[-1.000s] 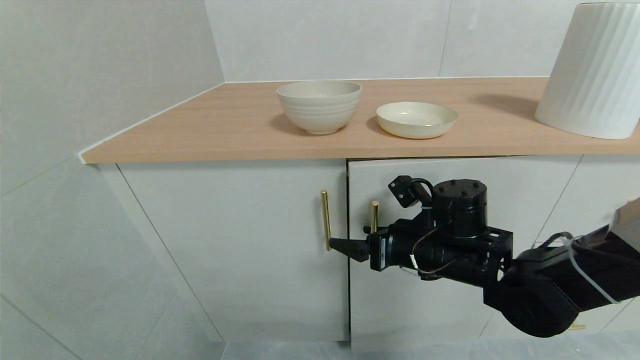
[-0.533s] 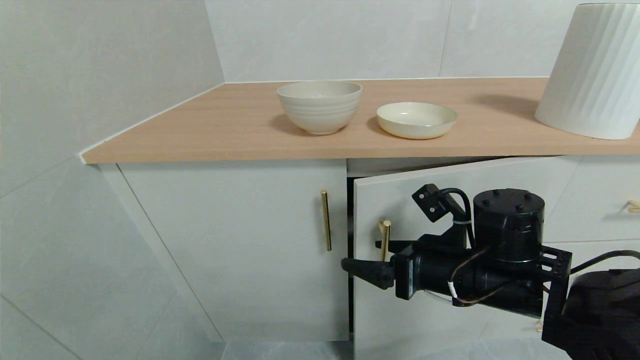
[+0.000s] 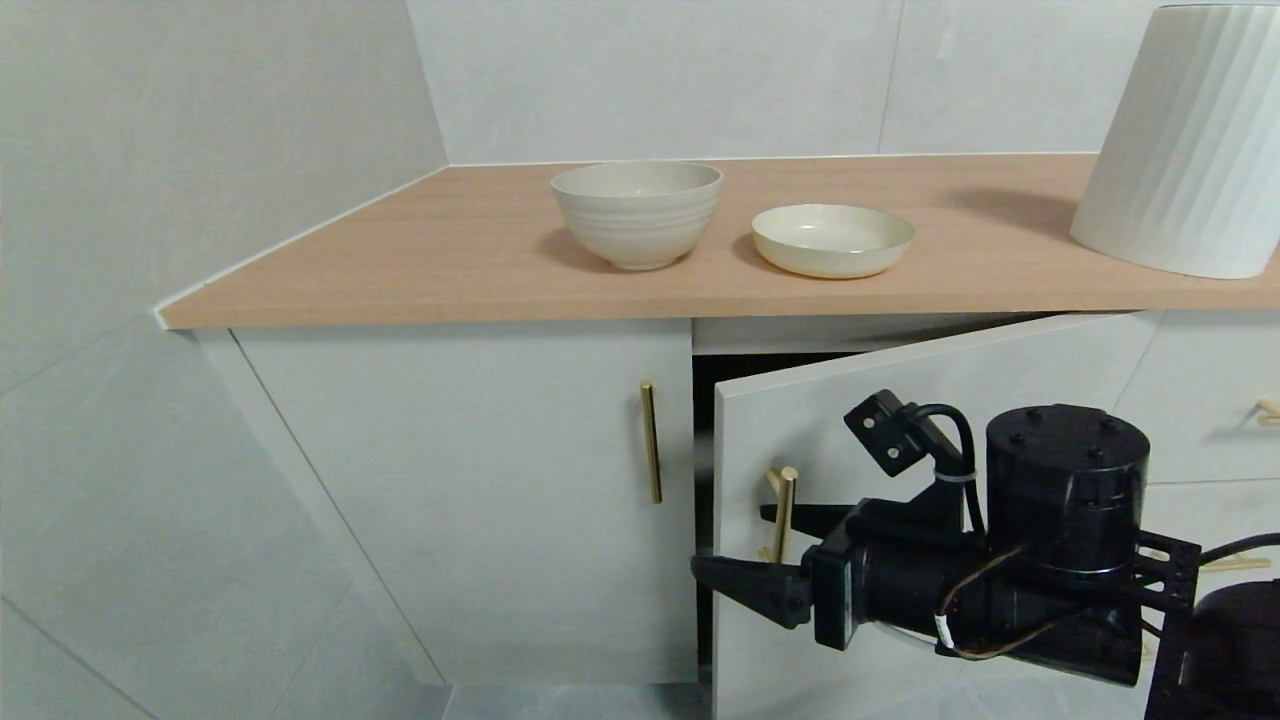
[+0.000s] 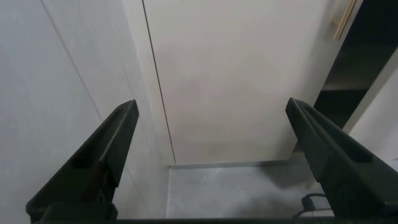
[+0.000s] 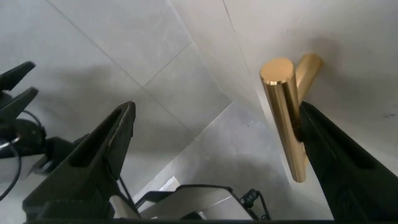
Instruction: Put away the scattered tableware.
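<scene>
A cream ribbed bowl (image 3: 637, 212) and a shallow cream dish (image 3: 832, 238) stand side by side on the wooden counter (image 3: 450, 270). Below them the right cabinet door (image 3: 1000, 370) hangs partly open, showing a dark gap. My right gripper (image 3: 728, 540) is open at the door's gold handle (image 3: 783, 505); one finger runs behind the bar, the other lies in front and lower. In the right wrist view the handle (image 5: 285, 118) sits against one finger of the right gripper (image 5: 216, 106). My left gripper (image 4: 211, 102) is open and holds nothing, facing the shut left door (image 4: 236, 74) low down.
A tall white ribbed container (image 3: 1190, 140) stands at the counter's right end. The left door carries its own gold handle (image 3: 651, 442). A tiled wall closes the left side, grey floor (image 4: 236, 186) lies below, and a drawer knob (image 3: 1268, 408) shows at far right.
The right door has swung from almost shut to partly open. My right gripper has drawn back with the handle between its fingers.
</scene>
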You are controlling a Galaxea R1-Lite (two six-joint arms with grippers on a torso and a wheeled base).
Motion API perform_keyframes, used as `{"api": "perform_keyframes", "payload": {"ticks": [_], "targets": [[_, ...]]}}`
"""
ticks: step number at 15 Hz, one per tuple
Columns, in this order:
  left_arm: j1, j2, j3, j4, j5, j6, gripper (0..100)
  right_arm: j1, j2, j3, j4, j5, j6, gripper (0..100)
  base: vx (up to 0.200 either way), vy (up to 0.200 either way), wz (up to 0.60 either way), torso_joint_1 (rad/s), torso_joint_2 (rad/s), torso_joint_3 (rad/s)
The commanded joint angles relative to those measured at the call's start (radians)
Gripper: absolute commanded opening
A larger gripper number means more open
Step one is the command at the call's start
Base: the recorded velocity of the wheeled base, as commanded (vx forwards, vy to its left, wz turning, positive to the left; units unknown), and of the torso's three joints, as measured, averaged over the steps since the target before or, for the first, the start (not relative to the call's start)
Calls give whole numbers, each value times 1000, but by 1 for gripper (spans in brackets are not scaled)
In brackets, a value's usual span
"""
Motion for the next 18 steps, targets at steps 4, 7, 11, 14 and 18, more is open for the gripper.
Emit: {"api": "perform_keyframes", "payload": {"ticks": [4,7,11,14,18], "targets": [[0,3,0,-2,-5,10,100,1,-64,31,-6,3,-2,100,0,0,0,0,0,0],[0,6,-63,9,-77,-1,100,1,-65,31,-6,5,-2,100,0,0,0,0,0,0],[-8,308,-362,184,-250,-77,100,2,-64,31,-6,5,-3,100,0,0,0,0,0,0],[-15,591,-500,159,-356,-63,100,2,-64,32,-6,5,-3,100,0,0,0,0,0,0],[-190,1065,-620,-23,-451,2,100,4,-49,32,-6,5,-3,100,0,0,0,0,0,0]]}}
